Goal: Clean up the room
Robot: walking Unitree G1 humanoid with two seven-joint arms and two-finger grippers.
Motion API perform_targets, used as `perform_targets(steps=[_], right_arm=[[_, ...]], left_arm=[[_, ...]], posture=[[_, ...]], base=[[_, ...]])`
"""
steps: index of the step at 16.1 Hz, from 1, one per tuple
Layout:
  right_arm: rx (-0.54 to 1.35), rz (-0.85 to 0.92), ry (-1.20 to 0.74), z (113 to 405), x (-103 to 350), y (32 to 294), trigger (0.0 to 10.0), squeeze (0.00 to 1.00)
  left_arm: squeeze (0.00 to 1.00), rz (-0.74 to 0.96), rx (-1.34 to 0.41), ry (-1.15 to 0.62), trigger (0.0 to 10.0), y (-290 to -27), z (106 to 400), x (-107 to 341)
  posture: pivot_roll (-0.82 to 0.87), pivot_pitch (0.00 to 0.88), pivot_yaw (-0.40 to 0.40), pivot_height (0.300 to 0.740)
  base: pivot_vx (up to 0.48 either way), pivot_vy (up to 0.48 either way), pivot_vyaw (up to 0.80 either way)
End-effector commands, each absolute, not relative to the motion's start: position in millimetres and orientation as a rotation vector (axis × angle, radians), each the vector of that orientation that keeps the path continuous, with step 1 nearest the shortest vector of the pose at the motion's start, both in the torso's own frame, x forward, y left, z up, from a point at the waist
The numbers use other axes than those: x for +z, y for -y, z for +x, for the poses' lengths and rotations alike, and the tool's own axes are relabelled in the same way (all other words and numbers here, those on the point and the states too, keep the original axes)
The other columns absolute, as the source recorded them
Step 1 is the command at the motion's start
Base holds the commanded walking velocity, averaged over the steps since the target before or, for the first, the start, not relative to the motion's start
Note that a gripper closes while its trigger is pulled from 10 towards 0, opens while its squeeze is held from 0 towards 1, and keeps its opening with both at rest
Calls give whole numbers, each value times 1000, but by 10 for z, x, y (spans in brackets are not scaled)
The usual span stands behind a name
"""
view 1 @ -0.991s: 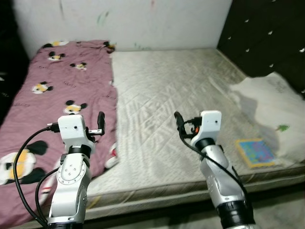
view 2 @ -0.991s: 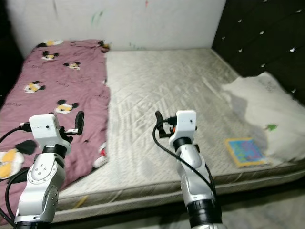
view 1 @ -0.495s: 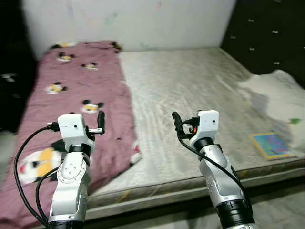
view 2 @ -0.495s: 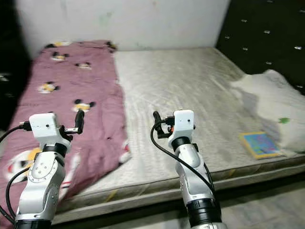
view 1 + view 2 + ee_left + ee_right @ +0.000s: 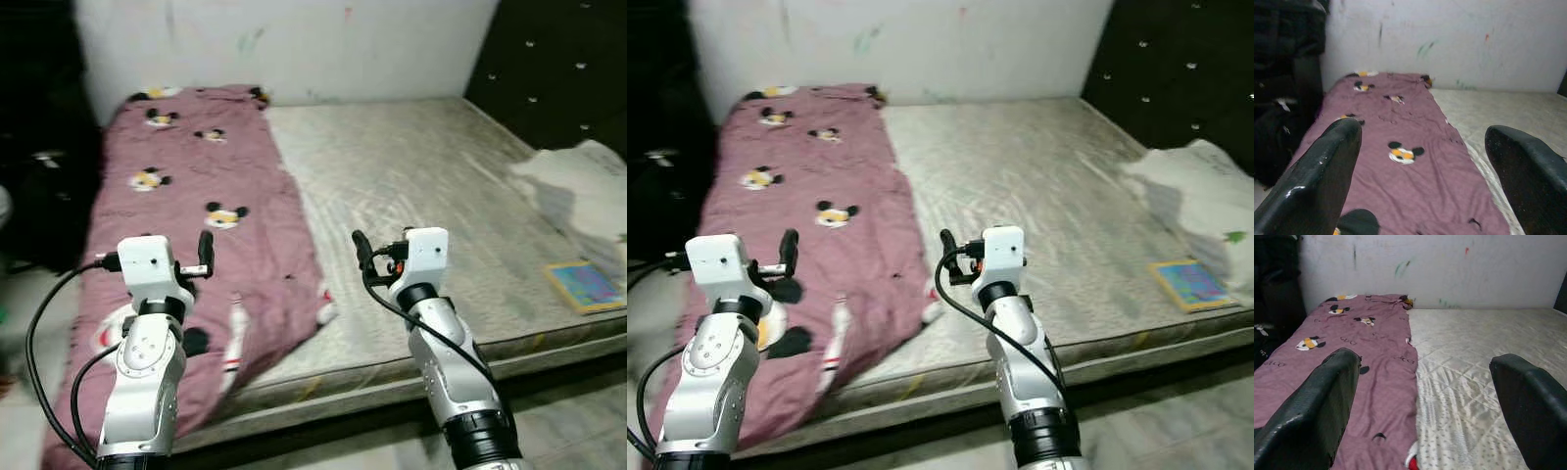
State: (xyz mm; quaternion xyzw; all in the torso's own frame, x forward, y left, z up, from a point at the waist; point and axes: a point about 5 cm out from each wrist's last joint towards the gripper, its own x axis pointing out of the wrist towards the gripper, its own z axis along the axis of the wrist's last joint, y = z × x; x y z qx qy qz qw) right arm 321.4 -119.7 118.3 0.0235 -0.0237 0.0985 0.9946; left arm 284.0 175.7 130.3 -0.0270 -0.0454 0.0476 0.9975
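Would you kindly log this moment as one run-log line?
left gripper: open, raised | right gripper: open, raised | purple cartoon-mouse sheet: on bare grey mattress | colourful book: near mattress edge

Both arms raised forward, left pincer (image 5: pixel 1420 161) and right pincer (image 5: pixel 1422 396) spread wide.

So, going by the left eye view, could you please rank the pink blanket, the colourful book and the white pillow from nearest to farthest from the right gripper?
1. Pink blanket, just left of the right gripper.
2. Colourful book, by the mattress's right edge.
3. White pillow, beyond the book, far right.
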Motion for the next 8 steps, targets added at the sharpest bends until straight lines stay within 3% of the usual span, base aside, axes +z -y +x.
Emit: perform_targets(steps=[1, 8], right_arm=[[162, 38, 50, 3215, 1184, 1307, 10000, 0], [160, 39, 52, 3212, 1185, 1301, 10000, 0]], left_arm=[[0, -64, 66, 104, 10000, -1684, 2847, 1321], [0, -113, 17, 112, 10000, -1662, 2840, 1353]], posture=[[-43, 9, -6, 740], [-43, 10, -3, 740]], base=[[0, 0, 0], [0, 0, 0]])
